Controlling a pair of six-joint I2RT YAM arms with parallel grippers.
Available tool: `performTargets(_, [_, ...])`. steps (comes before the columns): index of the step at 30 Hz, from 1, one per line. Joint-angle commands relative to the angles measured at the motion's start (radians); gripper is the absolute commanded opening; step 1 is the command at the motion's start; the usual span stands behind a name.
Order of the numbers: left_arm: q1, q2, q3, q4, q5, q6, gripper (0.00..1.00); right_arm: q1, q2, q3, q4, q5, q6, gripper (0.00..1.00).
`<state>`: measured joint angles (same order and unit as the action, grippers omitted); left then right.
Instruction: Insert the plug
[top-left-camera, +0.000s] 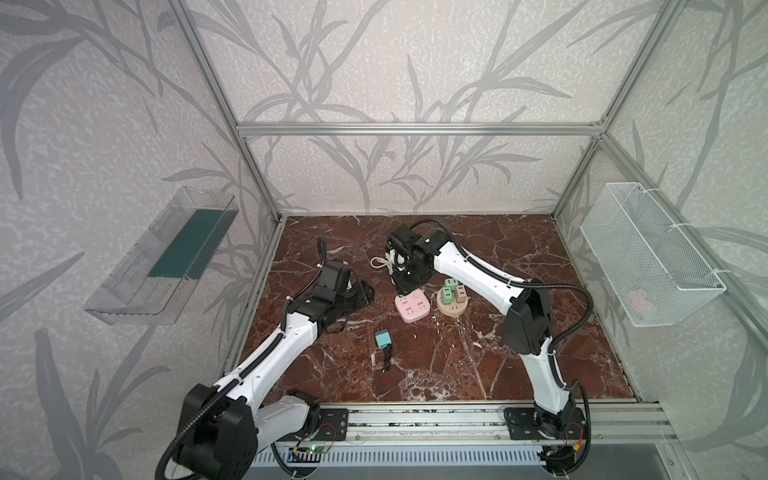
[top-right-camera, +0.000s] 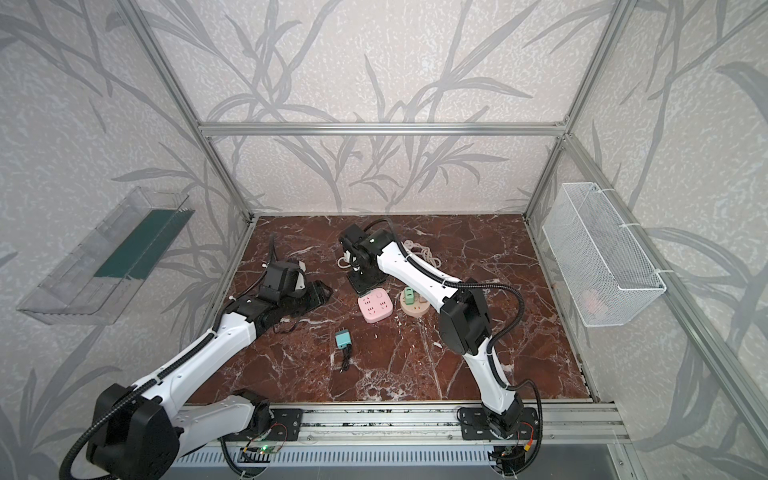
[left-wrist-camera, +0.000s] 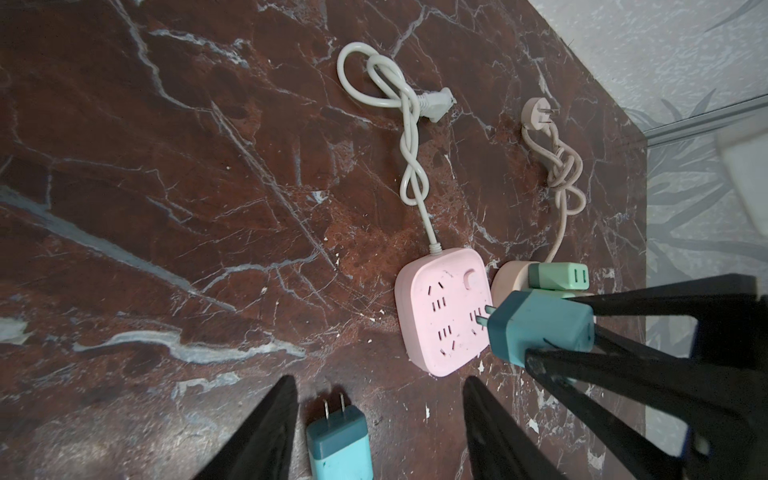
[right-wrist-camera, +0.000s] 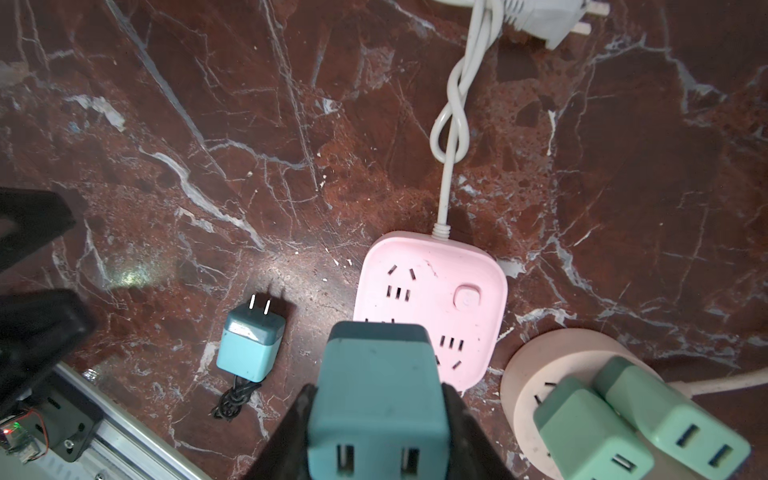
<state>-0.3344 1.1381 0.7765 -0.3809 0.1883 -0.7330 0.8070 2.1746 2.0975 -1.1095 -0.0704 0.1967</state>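
Now | plug (right-wrist-camera: 376, 399) covers some pink strip (right-wrist-camera: 428, 291) sockets | prong contact unclear

Pale walls (top-left-camera: 415, 62) with a grey leaf pattern close the cell on three sides, held by an aluminium frame (top-left-camera: 415, 129). The tabletop (top-left-camera: 498, 365) is red-brown marble with white veins. On the left wall hangs a clear plastic shelf (top-left-camera: 124, 299) — a dark green strip (top-left-camera: 191, 245) lies in it. On the right wall hangs a white wire basket (top-left-camera: 648, 257). The light is soft and even.
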Motion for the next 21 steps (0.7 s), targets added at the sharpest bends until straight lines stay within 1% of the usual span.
performTargets(1, [0.000,-0.029,-0.011,-0.032,-0.006,0.020,0.63,0.001,0.004,0.010,-0.028,0.034,-0.007,0.00])
performTargets(8, [0.001,-0.040,-0.032,0.014,0.017,-0.002,0.69,0.003,0.030,0.001,-0.022,0.017,-0.013,0.00])
performTargets(13, [0.000,-0.040,-0.037,0.027,0.019,-0.006,0.74,0.003,0.037,0.007,-0.020,0.023,-0.016,0.00])
performTargets(21, [0.000,-0.031,-0.045,0.054,0.019,-0.020,0.79,0.003,0.060,0.007,-0.021,0.029,-0.005,0.00])
